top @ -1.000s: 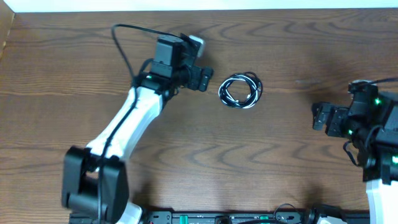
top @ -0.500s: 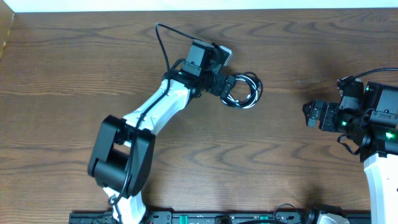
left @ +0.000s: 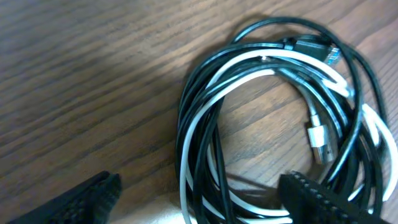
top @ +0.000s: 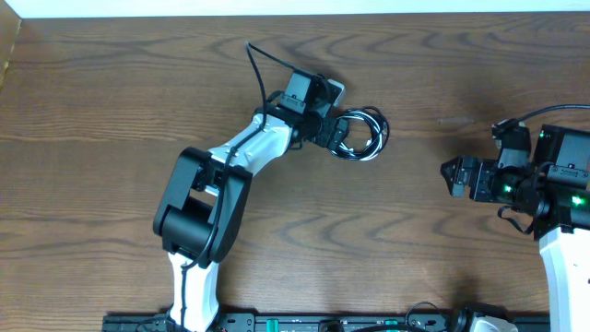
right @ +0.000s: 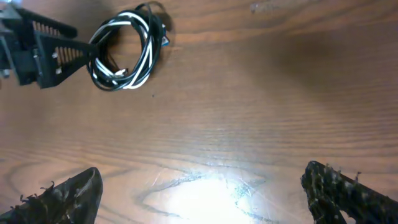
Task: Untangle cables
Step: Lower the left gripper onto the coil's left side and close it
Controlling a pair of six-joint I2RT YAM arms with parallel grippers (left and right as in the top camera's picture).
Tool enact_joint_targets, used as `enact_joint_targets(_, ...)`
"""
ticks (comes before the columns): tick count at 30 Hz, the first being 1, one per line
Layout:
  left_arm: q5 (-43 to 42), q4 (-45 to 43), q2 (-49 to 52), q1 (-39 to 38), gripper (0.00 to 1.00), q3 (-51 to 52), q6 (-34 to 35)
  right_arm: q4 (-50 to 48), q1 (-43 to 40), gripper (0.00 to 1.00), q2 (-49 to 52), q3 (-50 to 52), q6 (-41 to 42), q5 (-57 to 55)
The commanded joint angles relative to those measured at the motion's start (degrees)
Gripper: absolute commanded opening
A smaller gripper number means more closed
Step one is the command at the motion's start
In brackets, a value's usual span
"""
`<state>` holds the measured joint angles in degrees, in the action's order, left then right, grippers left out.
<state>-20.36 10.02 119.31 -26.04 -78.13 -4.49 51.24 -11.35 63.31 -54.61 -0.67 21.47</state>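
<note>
Across the far left, dark wood-grained table [top: 111,92]. Rising from its near edge, the left arm [top: 230,157], white and black, elbow folded low, forearm angled up and to the right. Above the wrist, a thick black wire [top: 256,69] looping off the arm, clear of the coil.

At the arm's tip, the left hand [top: 339,129], low over the table and pointed right. Jaws spread wide, gripping nothing. In the left wrist view [left: 205,208], one finger [left: 87,199] over bare wood outside the coil and the other across the bundle's opposite side, so straddling part of the ring. Whether touching the strands, impossible to tell.

Just right of that hand, toward the back of the table: the cables [top: 359,136], black strands and a white one wound together into one flat ring lying on the wood. Close up [left: 189,143], a silver plug [left: 320,140] resting against the inner strands and a blue-tipped plug [left: 329,53] at the ring's outer edge. From the right wrist [right: 149,50], the same ring small and distant at upper left.

Further right, a broad stretch of wood with nothing between coil and right arm.

At the right edge, well apart from the cables, the right hand [top: 458,177], pointed left toward the coil. Jaws fully apart, only table between them [right: 205,199]. Behind it, the right arm [top: 564,249] coming up from the near right corner, green lights on its wrist.
</note>
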Motion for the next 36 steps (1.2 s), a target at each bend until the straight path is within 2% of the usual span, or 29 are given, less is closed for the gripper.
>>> enact_joint_targets(1, -0.6, -0.4, 1.1, 0.1, 0.80, -1.4, 0.3, 0.2, -0.1, 0.99, -0.2, 0.3, -1.4, 1.4)
enact_joint_targets(6, -0.6, -0.7, 1.1, 0.0, 0.72, -1.4, 0.3, 0.3, -0.1, 0.99, -0.2, 0.3, -1.4, 1.5)
enact_joint_targets(17, -0.6, -1.5, 2.1, -0.9, 0.70, -1.4, 0.3, 0.6, -0.1, 0.99, -0.2, 0.3, -1.4, 1.6)
enact_joint_targets(20, -0.6, -1.6, 2.6, -1.4, 0.58, -1.4, 0.3, 0.7, -0.1, 0.99, -0.2, 0.3, -1.4, 1.6)
enact_joint_targets(22, -0.6, -1.7, 3.0, -1.7, 0.39, -1.4, 0.3, 0.8, -0.1, 0.99, -0.2, 0.3, -1.4, 1.6)
enact_joint_targets(23, -0.6, -1.6, 3.2, -1.8, 0.33, -1.4, 0.3, 0.9, -0.1, 0.99, -0.2, 0.3, -1.4, 1.6)
enact_joint_targets(26, 0.8, -1.4, 4.0, -2.3, 0.33, -1.4, 0.2, 0.9, -0.1, 0.99, -0.2, 0.3, -1.4, 1.6)
enact_joint_targets(31, 3.1, -1.3, 4.3, -2.4, 0.23, -1.4, 0.3, 1.1, -0.1, 0.99, -0.2, 0.3, -1.6, 1.6)
enact_joint_targets(32, 3.1, -1.4, 4.3, -2.4, 0.19, -1.4, 0.3, 1.0, -0.1, 0.99, -0.2, 0.3, -1.6, 1.6)
enact_joint_targets(33, 3.1, -1.6, 4.3, -2.4, 0.08, -1.4, 0.3, 1.0, -0.1, 0.99, -0.2, 0.3, -1.6, 1.6)
enact_joint_targets(36, 3.1, -1.6, 4.3, -2.4, 0.08, -1.4, 0.8, 1.0, -0.1, 0.99, -0.2, 0.3, -1.6, 1.6)
